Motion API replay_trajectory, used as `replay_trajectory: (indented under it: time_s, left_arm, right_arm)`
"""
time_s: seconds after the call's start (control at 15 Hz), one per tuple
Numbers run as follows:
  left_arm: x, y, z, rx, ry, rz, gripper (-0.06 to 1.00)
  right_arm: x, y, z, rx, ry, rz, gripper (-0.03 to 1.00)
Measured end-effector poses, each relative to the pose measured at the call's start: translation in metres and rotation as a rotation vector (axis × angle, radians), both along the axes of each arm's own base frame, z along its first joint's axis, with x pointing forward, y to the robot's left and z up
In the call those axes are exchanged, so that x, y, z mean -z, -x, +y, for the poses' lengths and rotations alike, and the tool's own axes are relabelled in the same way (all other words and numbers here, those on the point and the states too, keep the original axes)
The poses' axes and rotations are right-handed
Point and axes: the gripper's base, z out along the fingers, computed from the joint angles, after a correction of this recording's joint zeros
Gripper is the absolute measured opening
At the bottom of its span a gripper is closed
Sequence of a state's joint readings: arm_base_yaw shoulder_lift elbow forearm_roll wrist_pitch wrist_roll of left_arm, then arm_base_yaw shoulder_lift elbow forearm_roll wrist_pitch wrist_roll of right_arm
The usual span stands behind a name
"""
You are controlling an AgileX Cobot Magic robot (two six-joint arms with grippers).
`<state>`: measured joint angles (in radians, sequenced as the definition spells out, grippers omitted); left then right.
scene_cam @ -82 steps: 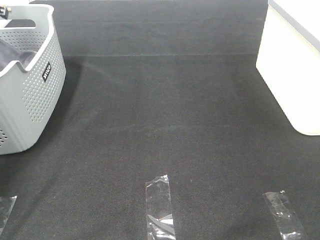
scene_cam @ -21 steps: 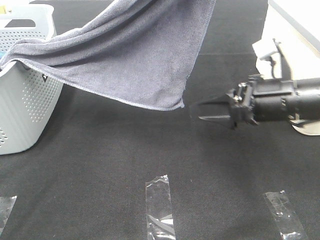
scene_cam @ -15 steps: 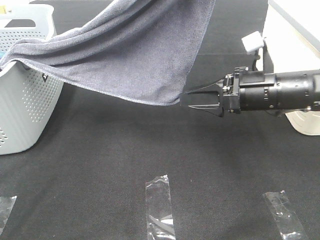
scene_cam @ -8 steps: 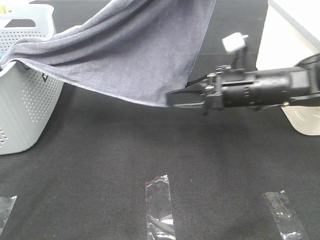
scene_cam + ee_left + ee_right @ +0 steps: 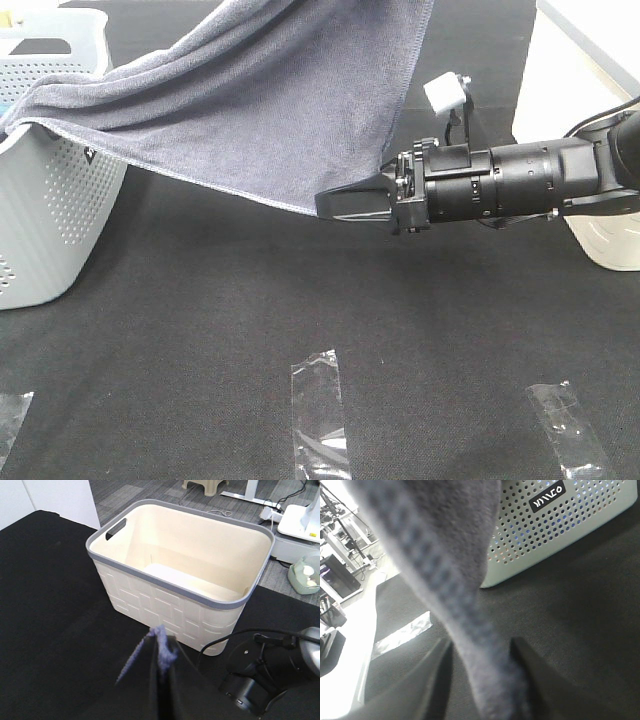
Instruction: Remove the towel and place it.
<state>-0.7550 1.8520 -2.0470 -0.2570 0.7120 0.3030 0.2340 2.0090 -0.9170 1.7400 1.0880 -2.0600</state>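
The slate-grey towel (image 5: 270,100) hangs stretched in the air, from inside the grey perforated basket (image 5: 50,220) at the left up past the top edge of the exterior view. My right gripper (image 5: 326,204) reaches in from the right and is shut on the towel's lower hem near its hanging corner. In the right wrist view the hem (image 5: 465,610) runs between the two fingers (image 5: 436,680). My left gripper (image 5: 162,675) is out of the exterior view. Its wrist view shows it shut on a pinch of towel (image 5: 161,647), high above the table.
A cream basket with a grey rim (image 5: 575,150) stands at the right edge and shows empty in the left wrist view (image 5: 180,560). Clear tape strips (image 5: 320,410) (image 5: 568,428) lie on the black mat near the front edge. The grey basket also shows in the right wrist view (image 5: 560,525).
The towel was lifted out of the grey basket. My right gripper came in from the right, open, moved left to the towel's lower corner and closed on the hem.
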Motion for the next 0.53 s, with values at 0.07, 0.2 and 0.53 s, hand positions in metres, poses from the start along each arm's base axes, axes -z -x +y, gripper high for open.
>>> replay_trajectory:
  time_s: [0.07,0.2,0.53]
  left_arm:
    - [0.0,-0.001,0.001,-0.004,-0.01,-0.01,0.0]
    - [0.001,-0.003,0.003,-0.021,-0.04,-0.036,0.0]
    - [0.005,-0.01,0.012,-0.124,-0.137,-0.07,0.0]
  right_arm:
    - [0.0,0.0,0.0,0.003,-0.001,0.011,0.25]
    - [0.0,0.0,0.0,0.011,-0.007,0.049,0.09]
    - [0.0,0.0,0.0,0.031,-0.019,0.139,0.0]
